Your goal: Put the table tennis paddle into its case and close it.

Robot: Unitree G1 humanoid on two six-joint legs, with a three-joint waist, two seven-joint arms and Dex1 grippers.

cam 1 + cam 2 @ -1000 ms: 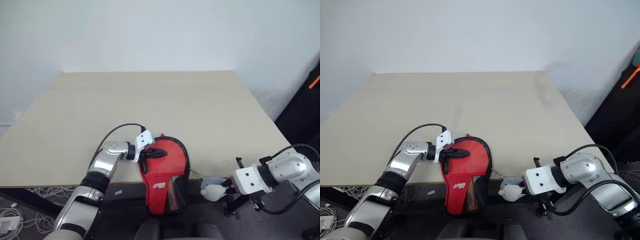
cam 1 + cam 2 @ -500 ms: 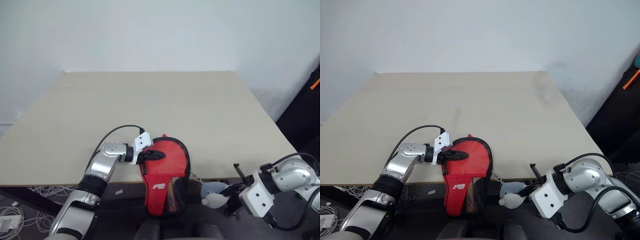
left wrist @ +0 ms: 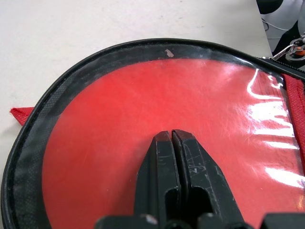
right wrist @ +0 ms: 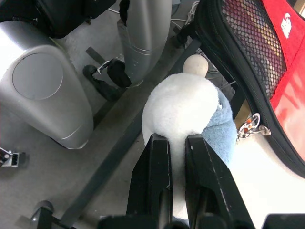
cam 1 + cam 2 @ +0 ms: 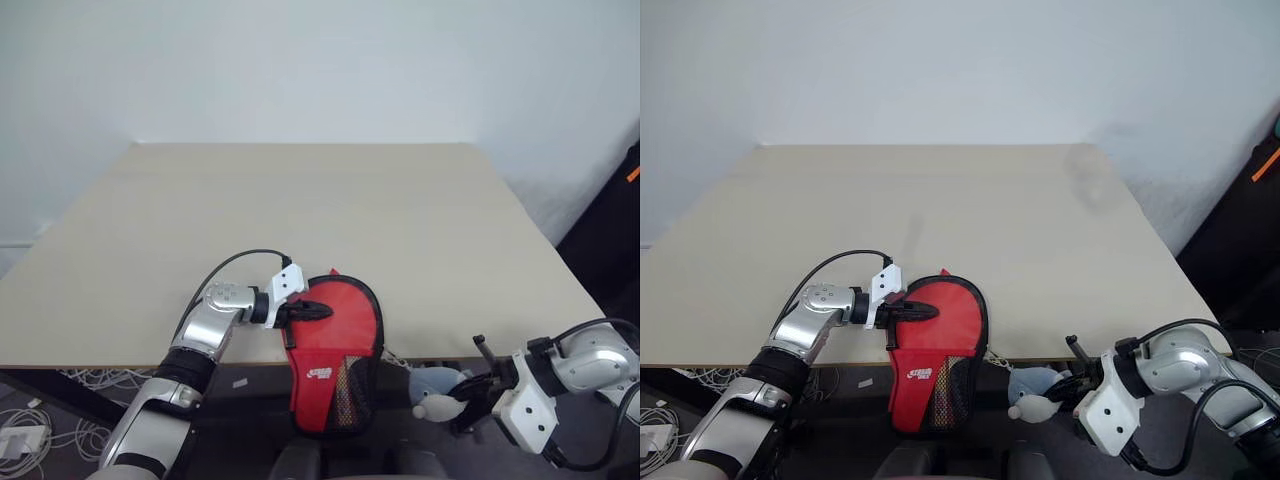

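The case [image 5: 332, 345] lies red side up at the table's [image 5: 300, 200] front edge, its narrow end with the mesh pocket [image 4: 248, 45] and white label hanging over the edge. My left gripper [image 5: 318, 310] is shut, its tips [image 3: 171, 134] pressed on the case's glossy red face [image 3: 109, 105]. The table tennis paddle is hidden. In front of and below the table edge, right of the case, my right gripper [image 5: 462, 408] is shut on a fluffy white and blue toy [image 4: 183, 105]. A small metal clasp [image 4: 248, 126] hangs between the toy and the case's black rim.
The tan tabletop stretches back to a pale wall. Cables [image 5: 25, 425] lie on the floor at the left under the table. A black object [image 5: 610, 230] with an orange strip stands at the far right. Table frame bars run below the front edge.
My right gripper has rolled and sunk a little lower and nearer to me, taking the fluffy toy with it. The left gripper and the case have stayed put.
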